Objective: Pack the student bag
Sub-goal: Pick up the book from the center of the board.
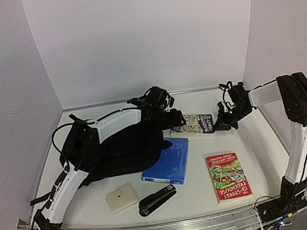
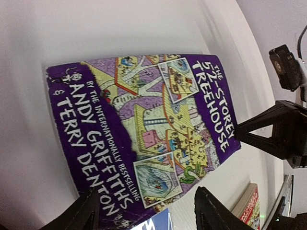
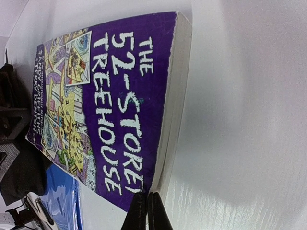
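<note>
black soft fabric student bag (image 1: 119,156) slumped left of centre, under the left arm (image 1: 116,121).
likely floppy; take its rim. left gripper (image 2: 148,206) spread astride purple paperback book (image 2: 144,129); right gripper (image 3: 146,211) clenched empty.

White worktop (image 1: 86,204)
On it: large black fabric backpack (image 1: 124,149), purple paperback (image 1: 193,125), blue plastic folder (image 1: 167,161), red paperback (image 1: 228,174), black stapler (image 1: 157,200), beige square box (image 1: 121,198)

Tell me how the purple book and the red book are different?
The purple book says 52-Storey Treehouse; the red book says 13-Storey. The purple book lies farther back, the red book near the front edge. Both lie flat, cover up, and both are Treehouse books.
</note>
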Controlling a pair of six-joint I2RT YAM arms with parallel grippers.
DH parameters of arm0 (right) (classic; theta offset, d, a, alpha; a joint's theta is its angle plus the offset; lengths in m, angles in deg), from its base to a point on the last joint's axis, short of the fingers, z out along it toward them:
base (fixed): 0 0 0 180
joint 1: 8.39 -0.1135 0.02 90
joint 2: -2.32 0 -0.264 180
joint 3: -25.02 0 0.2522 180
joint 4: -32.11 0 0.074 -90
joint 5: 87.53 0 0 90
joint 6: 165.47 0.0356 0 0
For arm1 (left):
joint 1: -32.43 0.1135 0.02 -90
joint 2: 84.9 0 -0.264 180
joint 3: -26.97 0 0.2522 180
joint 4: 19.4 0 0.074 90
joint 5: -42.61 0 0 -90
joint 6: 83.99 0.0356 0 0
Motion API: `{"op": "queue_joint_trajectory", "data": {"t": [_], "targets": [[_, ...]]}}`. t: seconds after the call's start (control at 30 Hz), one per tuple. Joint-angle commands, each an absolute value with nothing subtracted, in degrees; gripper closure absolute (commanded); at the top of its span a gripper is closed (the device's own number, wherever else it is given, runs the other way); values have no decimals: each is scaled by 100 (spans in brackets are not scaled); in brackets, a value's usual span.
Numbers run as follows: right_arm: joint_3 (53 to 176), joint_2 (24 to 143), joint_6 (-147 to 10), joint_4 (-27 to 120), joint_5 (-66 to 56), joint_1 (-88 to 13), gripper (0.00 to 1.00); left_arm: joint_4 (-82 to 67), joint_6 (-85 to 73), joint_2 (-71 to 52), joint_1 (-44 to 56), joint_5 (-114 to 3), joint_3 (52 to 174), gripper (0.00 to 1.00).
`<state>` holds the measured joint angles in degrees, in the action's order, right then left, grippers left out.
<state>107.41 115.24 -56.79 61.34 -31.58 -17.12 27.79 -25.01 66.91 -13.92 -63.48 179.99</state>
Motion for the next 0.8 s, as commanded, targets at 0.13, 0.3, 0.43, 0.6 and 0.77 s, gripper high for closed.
{"op": "queue_joint_trajectory", "data": {"t": [0.13, 0.3, 0.43, 0.6, 0.77], "targets": [[10830, 11763, -5710, 6151, -3264, -1759, 100, 1798, -2683, 6238, -1419, -7239, 17413, 47], [10763, 11630, -5717, 6160, -3044, -1753, 100, 2577, -2655, 6169, -1424, -5945, 17701, 33], [10698, 11428, -5744, 6160, -2933, -1751, 100, 3161, -2836, 6367, -1383, -5123, 17962, 27], [10672, 11331, -5762, 6151, -3089, -1753, 100, 3454, -2998, 6684, -1286, -5278, 18131, 26], [10714, 11509, -5714, 6134, -3269, -1762, 100, 3226, -3018, 6844, -1259, -5849, 18143, 29]]}}
